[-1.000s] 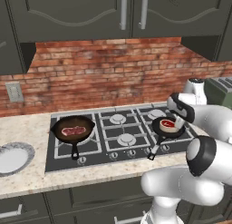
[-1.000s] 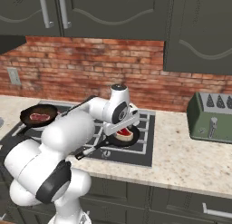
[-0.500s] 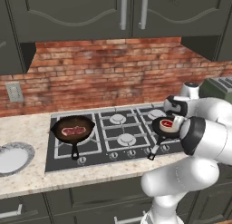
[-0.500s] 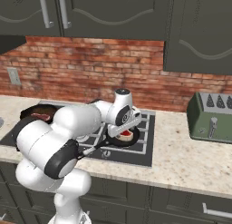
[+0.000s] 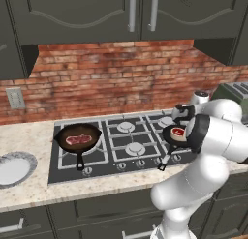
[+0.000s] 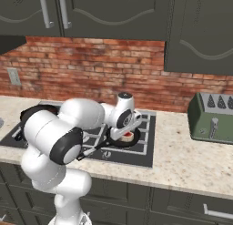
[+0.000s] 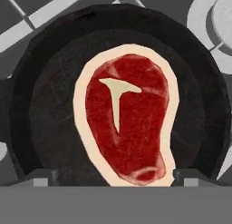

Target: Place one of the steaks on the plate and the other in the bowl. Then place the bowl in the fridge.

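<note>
Two steaks on the stove and neither has reached its dish. Biggest thing on show is the white arm, folded down low over the near-right burner of the black gas hob [image 5: 111, 158], clearly setting up for a pick from straight above. On the hob, two black frying pans: the left pan [image 5: 77, 138] at about 9 o'clock from the middle burner, handle pointing toward the counter edge, and the right pan [image 5: 170, 136] at 3 o'clock, its handle angling down toward the knobs. Each pan holds exactly one steak, laid flat on the pan floor, which suits a top-down grab.

Out at 9 o'clock from the left pan, well apart on the speckled counter, sits the plate [image 5: 14, 168], one of it, pale with a patterned rim, bare and waiting. One green toaster [image 6: 211, 119] stands on the counter at 3 o'clock from the hob.

The left steak [image 5: 77, 139] lies untouched in its pan. The right steak [image 7: 124, 123] is the one in play: in the hand view it lies just under the wrist, fat rim all round, pale T of marbling in the red.

Smallest now: the gripper [image 7: 111, 177], fingers spread wide apart with the steak's narrow end sitting between the two tips [image 7: 43, 177] at 6 o'clock. Nothing held. My read is that it hangs just above the meat, lined up so the jaws can drop either side and pinch across the narrow width
</note>
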Available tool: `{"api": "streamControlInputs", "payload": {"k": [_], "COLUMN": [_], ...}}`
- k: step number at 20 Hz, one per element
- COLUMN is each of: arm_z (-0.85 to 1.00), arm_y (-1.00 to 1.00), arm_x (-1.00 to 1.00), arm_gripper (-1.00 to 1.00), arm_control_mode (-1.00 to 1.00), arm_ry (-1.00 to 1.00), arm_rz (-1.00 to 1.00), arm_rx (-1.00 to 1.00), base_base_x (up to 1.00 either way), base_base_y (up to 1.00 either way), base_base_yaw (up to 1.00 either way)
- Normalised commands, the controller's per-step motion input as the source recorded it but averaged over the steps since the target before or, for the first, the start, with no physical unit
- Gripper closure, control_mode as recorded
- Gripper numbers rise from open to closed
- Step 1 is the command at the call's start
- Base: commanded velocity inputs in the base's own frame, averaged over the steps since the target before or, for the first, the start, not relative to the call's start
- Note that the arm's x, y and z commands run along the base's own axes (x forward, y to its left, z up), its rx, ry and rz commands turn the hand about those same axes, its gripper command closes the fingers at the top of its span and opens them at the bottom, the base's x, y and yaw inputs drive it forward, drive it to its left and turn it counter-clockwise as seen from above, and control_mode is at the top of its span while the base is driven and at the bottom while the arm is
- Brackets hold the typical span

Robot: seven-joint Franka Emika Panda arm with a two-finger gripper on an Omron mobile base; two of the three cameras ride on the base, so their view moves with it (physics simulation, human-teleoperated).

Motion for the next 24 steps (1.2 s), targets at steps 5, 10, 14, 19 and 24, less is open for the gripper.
{"api": "streamControlInputs", "payload": {"k": [5, 10, 14, 19, 24], "arm_z": [-0.24, -0.37, -0.40, 0.00, 0.26], "arm_y": [0.00, 0.00, 0.00, 0.00, 0.01], "arm_x": [0.13, 0.04, 0.01, -0.05, -0.36], "arm_gripper": [-1.00, -1.00, 1.00, 1.00, 1.00], "arm_control_mode": [-1.00, -1.00, -1.00, -1.00, -1.00], "arm_ry": [0.00, 0.00, 0.00, -0.07, -0.14], "arm_rz": [0.08, 0.08, 0.06, 0.01, 0.03], "arm_rx": [0.00, 0.00, 0.00, 0.00, 0.00], "base_base_x": [0.00, 0.00, 0.00, 0.00, 0.00], "base_base_y": [0.00, 0.00, 0.00, 0.00, 0.00], "base_base_yaw": [0.00, 0.00, 0.00, 0.00, 0.00]}}
